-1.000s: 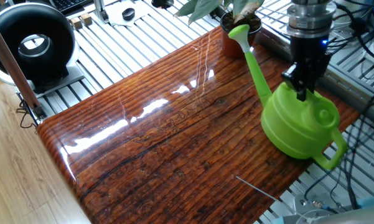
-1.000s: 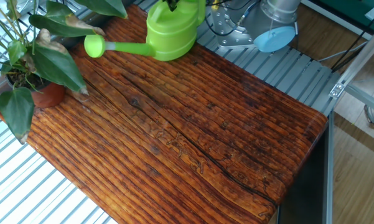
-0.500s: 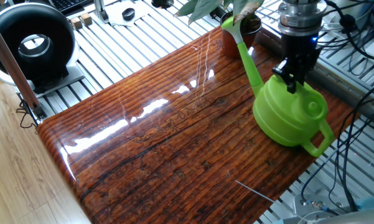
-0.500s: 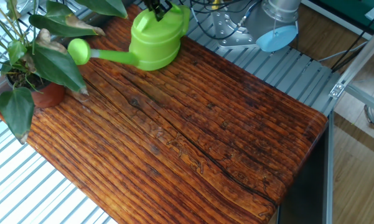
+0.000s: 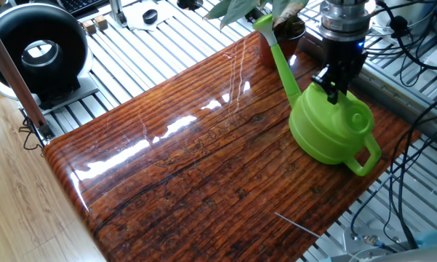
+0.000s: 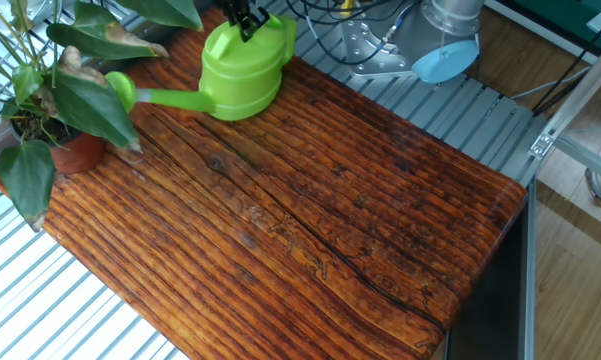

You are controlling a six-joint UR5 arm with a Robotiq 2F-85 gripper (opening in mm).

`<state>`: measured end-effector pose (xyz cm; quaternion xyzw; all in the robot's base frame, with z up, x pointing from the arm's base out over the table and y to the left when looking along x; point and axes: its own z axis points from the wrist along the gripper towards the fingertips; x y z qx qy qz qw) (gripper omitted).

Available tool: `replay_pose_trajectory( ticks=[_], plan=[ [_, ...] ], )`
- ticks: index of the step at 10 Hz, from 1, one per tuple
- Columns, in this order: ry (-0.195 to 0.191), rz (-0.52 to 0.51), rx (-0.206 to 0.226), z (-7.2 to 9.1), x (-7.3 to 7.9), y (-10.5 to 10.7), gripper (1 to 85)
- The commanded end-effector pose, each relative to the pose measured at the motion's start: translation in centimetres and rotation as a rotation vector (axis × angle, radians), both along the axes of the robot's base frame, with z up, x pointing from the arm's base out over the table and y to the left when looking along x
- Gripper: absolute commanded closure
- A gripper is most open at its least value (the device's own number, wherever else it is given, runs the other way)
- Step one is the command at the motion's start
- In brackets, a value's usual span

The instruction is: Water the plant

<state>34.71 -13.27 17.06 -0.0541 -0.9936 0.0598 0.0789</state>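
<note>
At table's far corner sits plant [image 6: 60, 110], dry as far as visible. Gripper [image 5: 333, 89] clamped on can [image 5: 327, 131], spout [image 5: 276, 54] reaching toward leaves. Carry nearly done; tilt and pour left.

My black two-finger gripper [image 5: 333, 89] is clamped on the top of the lime-green plastic watering can [image 5: 329, 131]. Its long spout reaches the small houseplant in the reddish-brown terracotta pot [image 5: 274, 45]. Both are at the glossy brown wooden tabletop's [image 5: 203, 167] far edge.
</note>
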Motion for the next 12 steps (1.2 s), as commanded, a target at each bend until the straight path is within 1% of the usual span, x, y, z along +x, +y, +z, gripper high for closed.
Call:
replay_pose_trajectory(
  ticks=[1, 2, 5, 6, 8, 9, 10, 12],
  plan=[
    [-0.084, 0.011, -0.005, 0.0, 2.1, -0.1, 84.3],
    [-0.122, 0.019, -0.023, 0.1, 3.0, -0.6, 84.3],
    [-0.187, 0.029, -0.028, 0.1, 4.7, -0.7, 84.3],
    [-0.208, 0.03, -0.023, 0.1, 5.3, -0.6, 84.3],
    [-0.219, 0.021, -0.039, 0.2, 5.4, -1.0, 84.3],
    [-0.225, 0.008, -0.038, 0.4, 5.3, -0.9, 84.3],
    [-0.216, -0.004, -0.019, 0.4, 4.7, -0.4, 84.3],
    [-0.194, -0.007, 0.031, -0.1, 3.6, 0.4, 84.3]
  ],
)
